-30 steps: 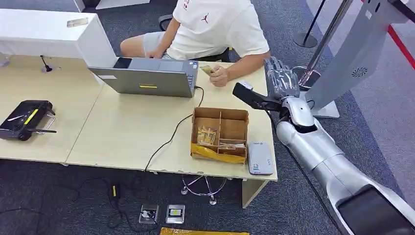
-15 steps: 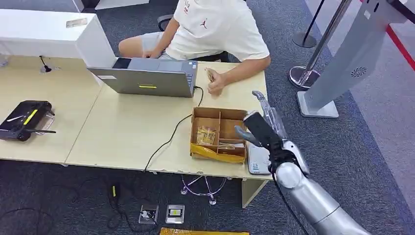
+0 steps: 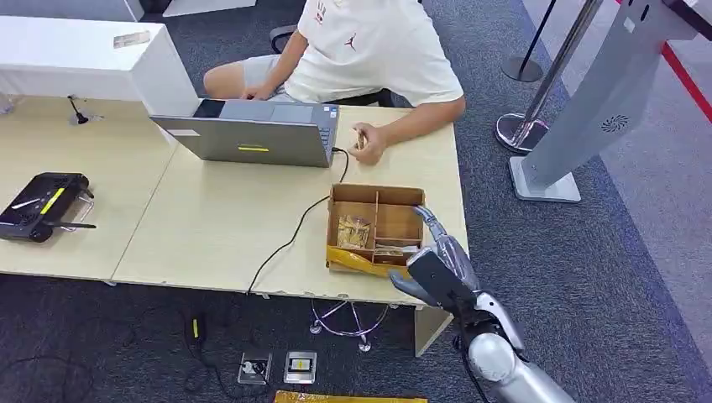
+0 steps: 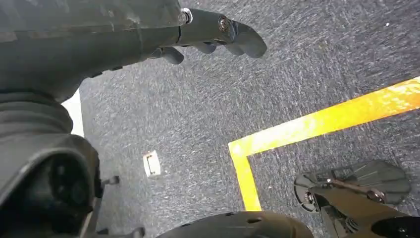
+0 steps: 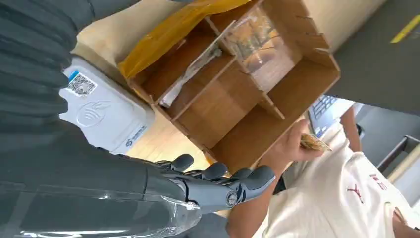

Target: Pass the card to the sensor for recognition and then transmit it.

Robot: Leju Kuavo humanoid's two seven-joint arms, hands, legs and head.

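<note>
The sensor [image 5: 101, 113] is a white, flat, rounded box with a contactless mark and a QR sticker, lying on the desk just beside the cardboard box. A tan card [image 3: 359, 137], seemingly 1, sits in the person's hand.

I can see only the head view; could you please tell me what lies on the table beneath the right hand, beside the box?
Observer: The right wrist view shows a white card reader lying flat next to the cardboard box.
Operator: Thank you. Is the right hand holding a card?
Observer: No, its fingers are stretched out with nothing in them.
Operator: And the left hand?
Observer: The left hand hangs over grey carpet with a yellow tape line, holding nothing.
</note>
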